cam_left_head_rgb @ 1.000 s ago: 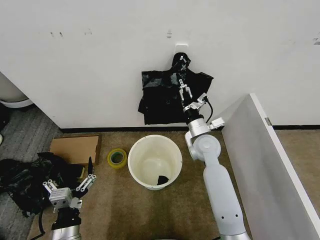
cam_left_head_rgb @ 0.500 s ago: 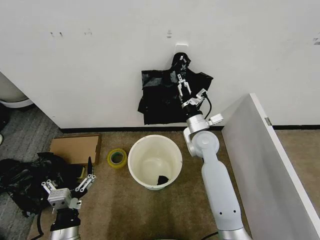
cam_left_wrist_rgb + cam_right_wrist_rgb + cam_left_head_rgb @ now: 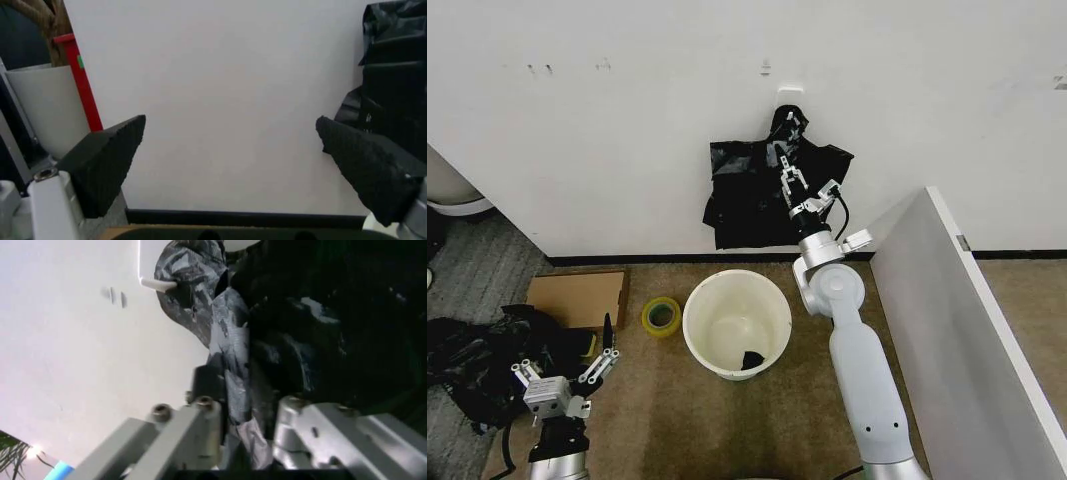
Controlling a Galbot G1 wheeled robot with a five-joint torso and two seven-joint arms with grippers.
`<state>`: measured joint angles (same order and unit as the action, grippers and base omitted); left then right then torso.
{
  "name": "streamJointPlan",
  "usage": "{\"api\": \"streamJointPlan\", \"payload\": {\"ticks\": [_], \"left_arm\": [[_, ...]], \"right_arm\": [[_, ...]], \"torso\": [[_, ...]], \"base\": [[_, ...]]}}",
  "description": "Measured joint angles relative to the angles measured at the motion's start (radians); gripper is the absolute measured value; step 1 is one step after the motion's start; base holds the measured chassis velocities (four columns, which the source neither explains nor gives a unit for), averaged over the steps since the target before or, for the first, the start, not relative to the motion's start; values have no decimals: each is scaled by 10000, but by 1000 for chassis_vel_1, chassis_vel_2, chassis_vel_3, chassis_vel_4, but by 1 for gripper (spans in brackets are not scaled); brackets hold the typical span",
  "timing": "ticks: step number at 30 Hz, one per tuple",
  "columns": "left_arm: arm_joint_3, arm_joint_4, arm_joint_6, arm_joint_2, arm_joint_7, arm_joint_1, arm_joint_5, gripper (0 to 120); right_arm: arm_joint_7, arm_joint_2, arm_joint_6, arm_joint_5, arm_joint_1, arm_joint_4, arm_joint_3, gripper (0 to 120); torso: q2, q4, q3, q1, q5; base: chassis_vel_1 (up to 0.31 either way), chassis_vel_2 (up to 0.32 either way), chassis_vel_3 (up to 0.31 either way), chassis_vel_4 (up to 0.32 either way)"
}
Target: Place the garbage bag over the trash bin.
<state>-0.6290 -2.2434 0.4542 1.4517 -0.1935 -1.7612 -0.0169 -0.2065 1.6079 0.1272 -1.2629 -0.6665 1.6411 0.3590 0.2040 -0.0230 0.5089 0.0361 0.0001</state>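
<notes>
The right gripper is clamped on a fold of the garbage bag, which hangs on the wall directly above and behind the trash bin.

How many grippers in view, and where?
2. The right gripper is up at the wall, shut on a strip of the hanging black bags. The left gripper is up in the air, facing the wall, open.
</notes>
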Motion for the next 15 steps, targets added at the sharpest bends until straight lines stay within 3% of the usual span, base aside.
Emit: {"api": "streamJointPlan", "payload": {"ticks": [4,15], "left_arm": [[-2,-5,0,3,-6,-6,0,100],[99,93,2,66,-13,62,18,100]], "right_arm": [[32,-65,0,1,17,-2,3,0],[208,-708,-11,390,-898,707,-500,0]], "torso": [[0,0,0,0,-1],[0,-1,0,0,0]], "base": [[0,0,0,0],[0,0,0,0]]}}
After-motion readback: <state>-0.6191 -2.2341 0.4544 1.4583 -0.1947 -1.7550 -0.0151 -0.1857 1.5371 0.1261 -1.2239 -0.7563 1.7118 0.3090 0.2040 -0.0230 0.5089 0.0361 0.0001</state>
